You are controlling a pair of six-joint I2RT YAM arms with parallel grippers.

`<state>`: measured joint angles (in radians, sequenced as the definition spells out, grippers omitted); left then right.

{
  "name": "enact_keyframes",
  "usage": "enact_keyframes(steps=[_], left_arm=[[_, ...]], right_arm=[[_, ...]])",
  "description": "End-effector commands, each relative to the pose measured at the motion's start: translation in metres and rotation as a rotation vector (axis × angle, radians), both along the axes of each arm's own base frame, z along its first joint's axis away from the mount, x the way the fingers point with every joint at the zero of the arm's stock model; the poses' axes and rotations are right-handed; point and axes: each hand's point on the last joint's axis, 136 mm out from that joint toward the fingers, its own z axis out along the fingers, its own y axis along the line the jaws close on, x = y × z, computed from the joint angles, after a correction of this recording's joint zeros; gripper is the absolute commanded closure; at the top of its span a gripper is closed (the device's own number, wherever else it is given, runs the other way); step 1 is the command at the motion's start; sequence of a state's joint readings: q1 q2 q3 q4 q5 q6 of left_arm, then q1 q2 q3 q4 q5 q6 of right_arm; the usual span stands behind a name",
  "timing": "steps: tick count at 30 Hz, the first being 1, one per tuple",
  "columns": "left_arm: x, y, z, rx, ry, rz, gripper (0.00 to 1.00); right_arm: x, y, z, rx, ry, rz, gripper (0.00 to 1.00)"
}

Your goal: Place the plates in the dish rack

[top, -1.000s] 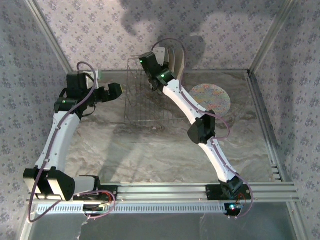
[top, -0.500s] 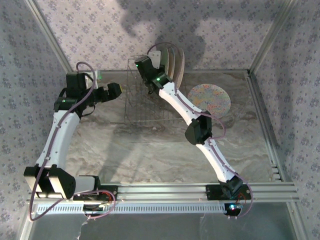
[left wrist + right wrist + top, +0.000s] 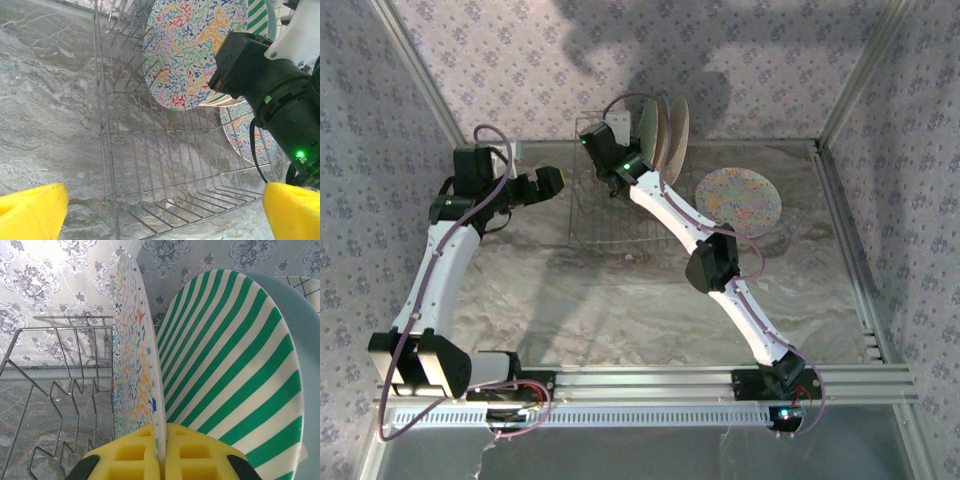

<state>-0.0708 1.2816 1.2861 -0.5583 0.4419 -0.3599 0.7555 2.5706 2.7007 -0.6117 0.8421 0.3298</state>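
A multicoloured mosaic plate [image 3: 136, 365] stands on edge in the dish rack [image 3: 610, 215], and my right gripper [image 3: 162, 450] is shut on its rim. Right behind it the green-white striped plate [image 3: 230, 370] stands upright, with a grey plate [image 3: 295, 310] behind that. In the left wrist view the held mosaic plate [image 3: 192, 50] faces me over the rack wires [image 3: 150, 165]. A second mosaic plate [image 3: 738, 200] lies flat on the table right of the rack. My left gripper [image 3: 556, 180] hangs open just left of the rack, its yellow fingers [image 3: 32, 210] wide apart.
The rack's left half [image 3: 125, 125] holds nothing. Patterned walls and metal frame posts [image 3: 840, 100] close the table in at the back and sides. The marble tabletop [image 3: 600, 300] lies bare in front of the rack.
My right gripper has lowered the mosaic plate a little in the rack, close beside the upright plates behind it. The left arm has stayed still.
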Motion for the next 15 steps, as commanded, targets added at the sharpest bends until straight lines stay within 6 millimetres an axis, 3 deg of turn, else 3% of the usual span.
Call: enact_keyframes(steps=[1, 7, 15], left_arm=[[0.001, -0.001, 0.004, -0.017, -0.011, -0.008, 0.01], [0.001, 0.0, 0.004, -0.015, -0.014, -0.006, 0.01], [0.0, 0.0, 0.005, -0.022, -0.014, -0.001, 0.01]], right_arm=[[-0.008, 0.024, -0.001, 0.035, -0.003, 0.058, 0.87], [-0.016, 0.018, 0.015, 0.047, 0.007, 0.061, 0.7], [-0.031, 0.0, 0.054, 0.044, -0.012, 0.038, 0.62]])
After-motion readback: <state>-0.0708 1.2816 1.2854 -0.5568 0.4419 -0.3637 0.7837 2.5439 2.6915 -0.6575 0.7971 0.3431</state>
